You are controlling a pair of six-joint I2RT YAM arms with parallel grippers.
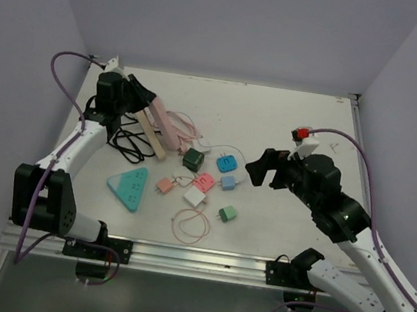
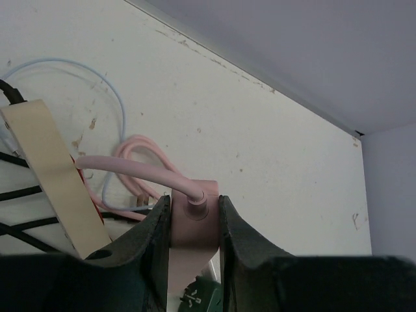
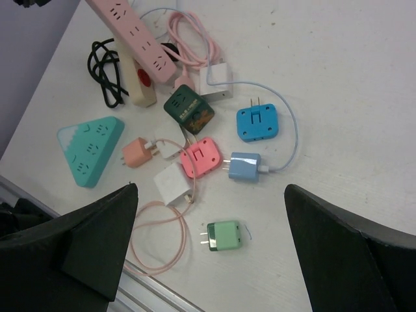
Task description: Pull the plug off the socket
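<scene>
My left gripper (image 2: 195,211) clamps the long pink plastic power strip (image 3: 133,29); its free end points toward the dark green cube adapter.

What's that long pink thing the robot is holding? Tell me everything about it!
It is a pink power strip, long, narrow and plastic-looking, with a row of socket holes along its face. The left gripper is shut on one end, where its pink cable comes out and curls away. The strip lies slanted, partly over a cream power strip. Its free end points toward a dark green cube adapter.
</scene>
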